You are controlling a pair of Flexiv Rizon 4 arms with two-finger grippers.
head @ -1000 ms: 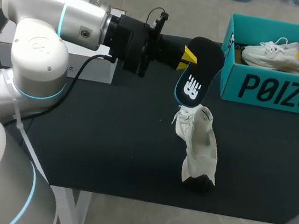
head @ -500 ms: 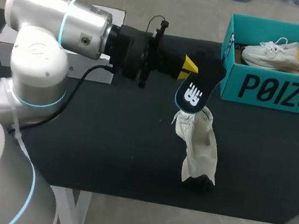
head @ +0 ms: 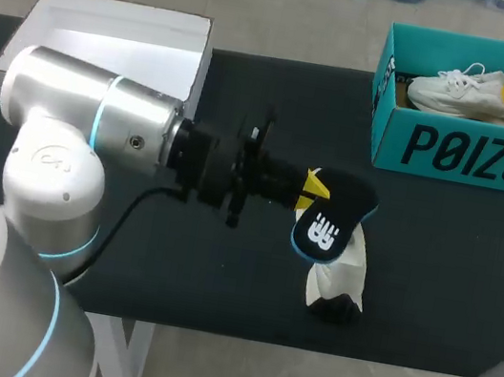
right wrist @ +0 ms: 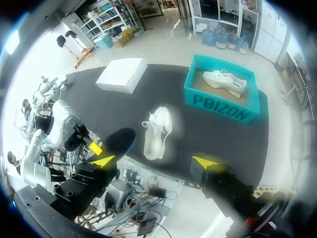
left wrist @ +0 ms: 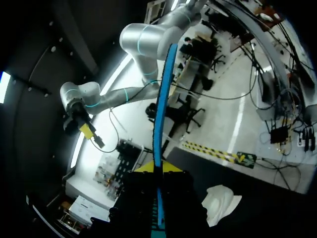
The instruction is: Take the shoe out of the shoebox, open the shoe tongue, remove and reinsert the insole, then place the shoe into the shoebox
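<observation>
My left gripper (head: 314, 190) (left wrist: 159, 171) is shut on a black insole (head: 328, 222) with a white logo and a blue edge (left wrist: 159, 104). The insole hangs right over the top of a white shoe (head: 338, 278) (left wrist: 221, 203) that lies on the black table and is partly hidden by it. From high up, the right wrist view shows this shoe (right wrist: 157, 130) and the insole (right wrist: 119, 141). A second white shoe (head: 476, 93) (right wrist: 225, 81) lies in the teal shoebox (head: 461, 151) (right wrist: 220, 101). My right gripper (right wrist: 154, 161) stands open and empty, high above the table near the box.
A white box lid (head: 112, 39) (right wrist: 121, 74) lies at the back left of the black table (head: 197, 286). My left arm (head: 98, 124) stretches across the middle of the table. The teal shoebox fills the back right corner.
My left arm has swung toward the table's front and carried the insole a little lower, still well above the table. The white lid now shows behind the arm. The right arm has not moved.
</observation>
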